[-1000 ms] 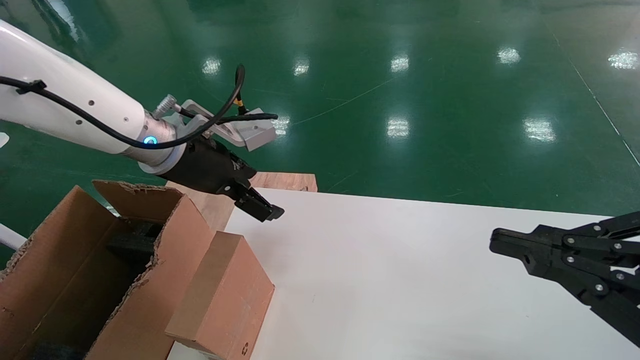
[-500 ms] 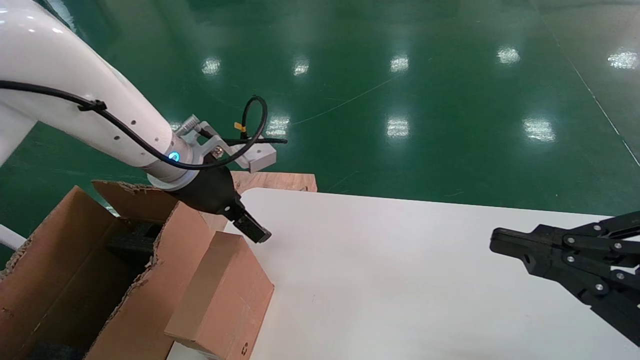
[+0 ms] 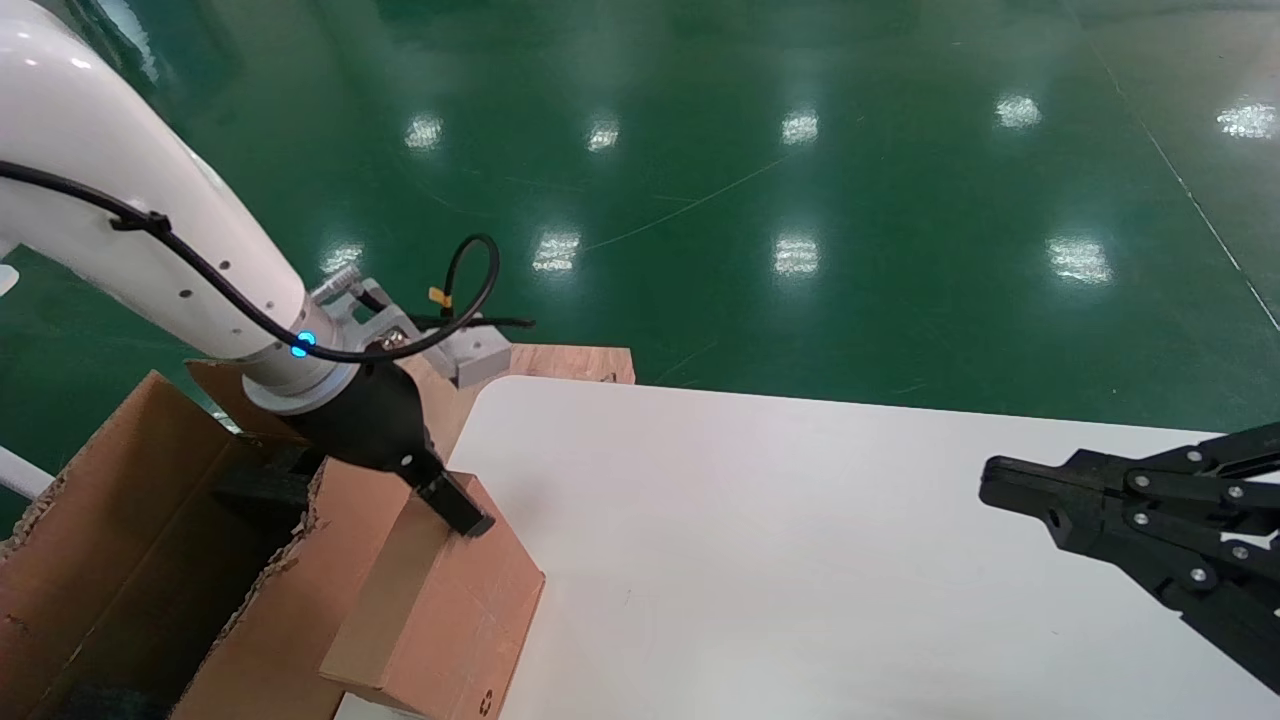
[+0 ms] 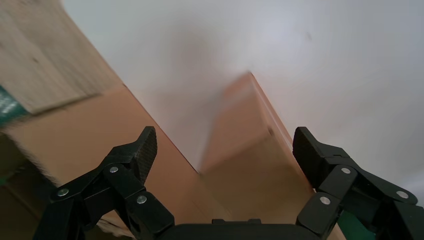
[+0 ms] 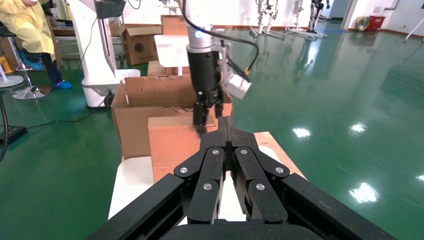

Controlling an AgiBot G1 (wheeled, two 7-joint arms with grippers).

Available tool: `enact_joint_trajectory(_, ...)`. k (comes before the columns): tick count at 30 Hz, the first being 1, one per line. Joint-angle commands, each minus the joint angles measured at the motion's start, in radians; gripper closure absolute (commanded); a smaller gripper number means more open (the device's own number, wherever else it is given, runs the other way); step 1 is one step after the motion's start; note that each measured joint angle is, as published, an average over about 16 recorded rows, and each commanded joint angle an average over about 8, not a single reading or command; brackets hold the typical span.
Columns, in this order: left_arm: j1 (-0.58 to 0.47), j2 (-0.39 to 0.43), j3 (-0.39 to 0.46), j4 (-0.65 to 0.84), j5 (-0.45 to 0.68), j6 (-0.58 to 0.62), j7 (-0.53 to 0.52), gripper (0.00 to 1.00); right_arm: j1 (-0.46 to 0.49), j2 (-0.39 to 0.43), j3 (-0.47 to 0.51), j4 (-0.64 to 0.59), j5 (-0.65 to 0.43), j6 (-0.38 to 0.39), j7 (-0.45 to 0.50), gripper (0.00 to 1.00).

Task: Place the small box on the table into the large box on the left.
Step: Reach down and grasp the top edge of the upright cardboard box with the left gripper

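The left gripper [image 3: 462, 512] has dropped onto the small box [image 3: 450, 610] beside the large box [image 3: 150, 560], jaws spread wide, ready to grasp; the right gripper [image 3: 1000, 480] is parked shut.

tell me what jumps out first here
The left claw hangs open right over the top edge of the small box, which stands at the table's left edge against the large box. The right claw sits shut over the table's right side.

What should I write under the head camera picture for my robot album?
The left tool reaches down over the small box leaning against the large box, while the right tool waits above the table.
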Motion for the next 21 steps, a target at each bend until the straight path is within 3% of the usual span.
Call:
enact_joint_trajectory(1,-0.012,-0.008,0.032,-0.001,-0.034,-0.001,0.0,0.0,0.0,0.0,0.0,0.0,0.0,0.0,0.0,1.0)
enact_joint_trajectory(12,-0.082,-0.018,0.153,-0.002,-0.148,-0.012,0.018,0.0,0.0,0.0,-0.001,0.0,0.001,0.0,0.0,1.0)
enact_joint_trajectory(21,-0.112,-0.009,0.22,-0.002,-0.168,-0.029,0.01,0.0,0.0,0.001,-0.002,0.0,0.001,0.001,-0.001,1.0)
